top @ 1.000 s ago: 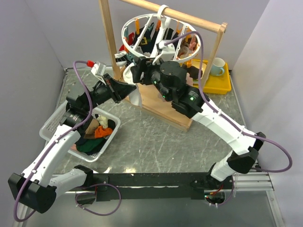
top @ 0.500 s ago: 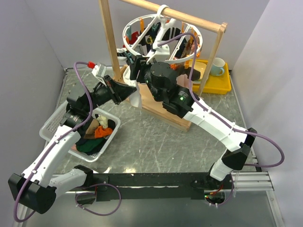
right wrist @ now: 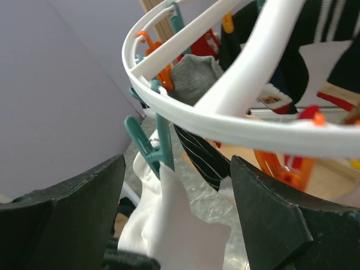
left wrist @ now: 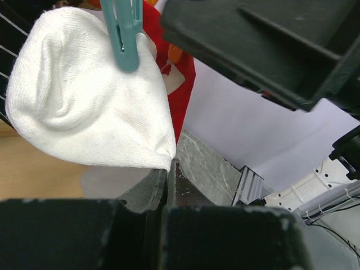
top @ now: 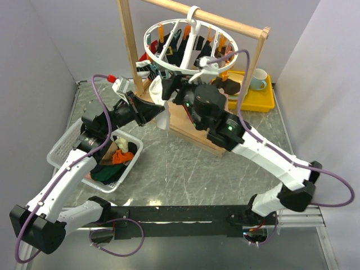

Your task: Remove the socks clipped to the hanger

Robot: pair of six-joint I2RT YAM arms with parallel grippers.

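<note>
The white round hanger (top: 191,49) hangs from the wooden rack, with several socks clipped under it. My left gripper (top: 159,115) is shut on the lower edge of a white sock (top: 163,119). In the left wrist view the gripper (left wrist: 169,166) pinches the sock (left wrist: 84,107), which hangs from a teal clip (left wrist: 125,34), with a red sock (left wrist: 183,84) behind. My right gripper (top: 169,90) is open just under the ring's near left rim. In the right wrist view its jaws (right wrist: 177,163) stand wide on either side of the teal clip (right wrist: 162,140), above the white sock (right wrist: 169,230).
The wooden rack (top: 130,45) stands on a wooden base (top: 194,129). A white basket (top: 72,139) with several loose socks sits at the left. A yellow tray (top: 261,101) with a mug (top: 257,79) is at the back right. A black striped sock (right wrist: 202,154) hangs beside the clip.
The right gripper turned a little but stayed under the ring's left rim, and the ring rocked with it. The left gripper stayed nearly still with the white sock.
</note>
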